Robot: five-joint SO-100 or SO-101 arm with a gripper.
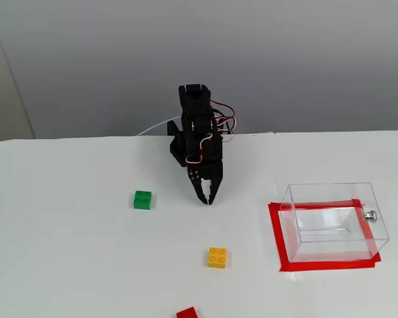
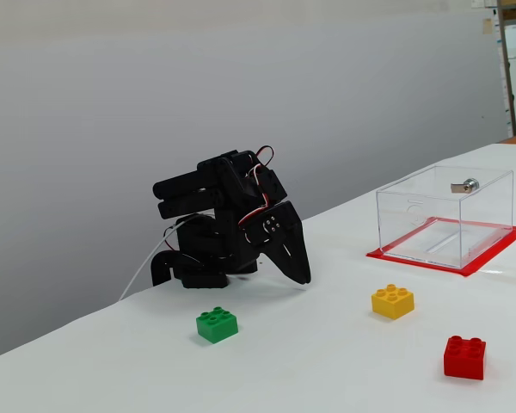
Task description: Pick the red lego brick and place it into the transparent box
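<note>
the arm sits folded low at the upper middle of the frame in both fixed views, its gripper tipped down so the fingertips rest on or just above the white table; this looks like a parked pose, with nothing reached for yet. the jaws are together and hold nothing.

the red lego brick lies alone at the lower right of the side-on fixed view, studs up, and only its top edge shows at the bottom middle of the higher fixed view. it is well apart from the gripper, with the yellow brick lying roughly between them. the green brick sits off to the left of the gripper in the higher view, out of the way.

the transparent box stands at the right of the frame, open at the top, inside a red tape rectangle that probably marks its fixed spot. a small silver knob sticks out from one wall.

the bricks seem spread out so each can be grasped without bumping another. the pick has not begun; my guess is the arm must unfold past the yellow brick to reach the red one.
</note>
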